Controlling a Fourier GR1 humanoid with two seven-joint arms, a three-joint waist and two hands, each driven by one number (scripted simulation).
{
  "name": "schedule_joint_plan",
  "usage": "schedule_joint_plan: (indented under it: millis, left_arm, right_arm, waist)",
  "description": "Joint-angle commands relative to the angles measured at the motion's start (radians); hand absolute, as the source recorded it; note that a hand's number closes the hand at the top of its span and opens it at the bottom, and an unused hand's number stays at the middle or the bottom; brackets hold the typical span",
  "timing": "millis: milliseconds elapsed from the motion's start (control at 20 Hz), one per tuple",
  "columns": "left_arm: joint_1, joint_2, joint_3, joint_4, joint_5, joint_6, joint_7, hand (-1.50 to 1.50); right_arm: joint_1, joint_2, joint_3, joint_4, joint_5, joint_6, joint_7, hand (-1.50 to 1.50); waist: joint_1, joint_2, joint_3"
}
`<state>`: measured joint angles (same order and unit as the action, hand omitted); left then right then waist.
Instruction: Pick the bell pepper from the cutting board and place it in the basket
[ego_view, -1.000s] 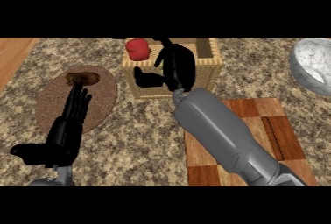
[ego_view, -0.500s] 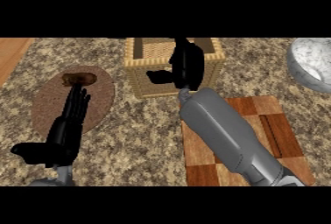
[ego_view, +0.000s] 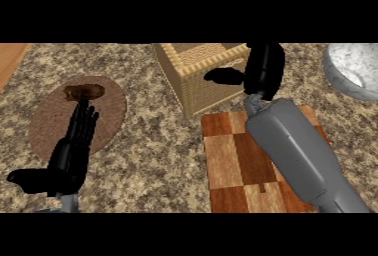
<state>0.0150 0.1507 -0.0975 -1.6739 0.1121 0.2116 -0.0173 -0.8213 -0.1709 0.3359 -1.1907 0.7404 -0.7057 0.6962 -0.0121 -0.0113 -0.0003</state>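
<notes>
The woven basket (ego_view: 193, 80) stands at the top middle of the counter. My right hand (ego_view: 263, 67) hangs over the basket's right side, fingers straight and pointing away, thumb (ego_view: 224, 76) stuck out to the left with nothing in it. No bell pepper shows anywhere; the basket's inside is mostly hidden by its wall and by my hand. The checkered wooden cutting board (ego_view: 235, 165) lies bare under my right forearm. My left hand (ego_view: 75, 142) rests open at the left, fingers pointing away.
A round brown mat (ego_view: 48, 117) lies under the left hand, with a small brown item (ego_view: 83, 91) at its far end. A grey bowl (ego_view: 353, 70) sits at the top right. A wooden strip (ego_view: 11, 57) shows at the top left.
A second ago the red pepper showed by my right hand above the basket; now it is out of sight. The right hand has moved right, across the basket. The left hand stayed still.
</notes>
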Motion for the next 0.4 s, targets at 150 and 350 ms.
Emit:
schedule_joint_plan:
  millis: [150, 350]
  left_arm:
    - [-0.036, -0.012, 0.018, 0.058, -0.007, -0.015, 0.002, 0.0]
    - [-0.033, -0.005, 0.008, -0.016, -0.022, -0.002, 0.058, 0.0]
  right_arm:
    - [0.169, -0.135, -0.079, -0.323, -0.067, 0.148, -0.017, -1.5]
    - [0.291, -0.203, -0.152, -0.493, -0.249, 0.21, -0.111, -1.5]
  waist:
    - [0.005, 0.009, 0.0]
    - [0.004, 0.009, 0.001]
